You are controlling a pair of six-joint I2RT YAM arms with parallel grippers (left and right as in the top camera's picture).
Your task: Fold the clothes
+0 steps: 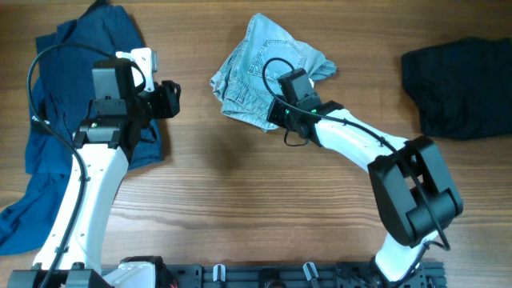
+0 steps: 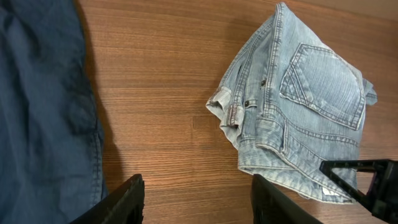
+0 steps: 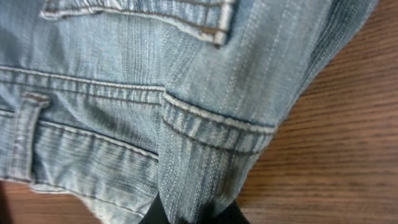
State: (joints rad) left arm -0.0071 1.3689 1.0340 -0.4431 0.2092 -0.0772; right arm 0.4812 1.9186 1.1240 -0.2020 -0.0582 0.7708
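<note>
Brown wood-grain surface (image 1: 216,184) runs under everything. At its far left a rumpled dark navy blue cloth garment (image 1: 60,128) sprawls from the top edge down to the lower corner, and the left arm's white and black body lies over part of it. The left pincer (image 1: 171,98) hovers just past that garment's right edge, above bare wood. The left wrist view shows its two dark fingers (image 2: 127,202) about half apart with nothing between them. Right of it, near the top middle of the surface, lies the pair of light, faded blue denim shorts (image 1: 252,64), bunched into a loose heap with a back pocket facing up. The right pincer (image 1: 276,114) sits at the heap's lower edge as seen from overhead. It is closed tight on a fold of the denim shorts, near a belt loop and a stitched seam. Well apart at the far right, a crumpled black cloth garment (image 1: 460,80) rests by the surface's edge.
</note>
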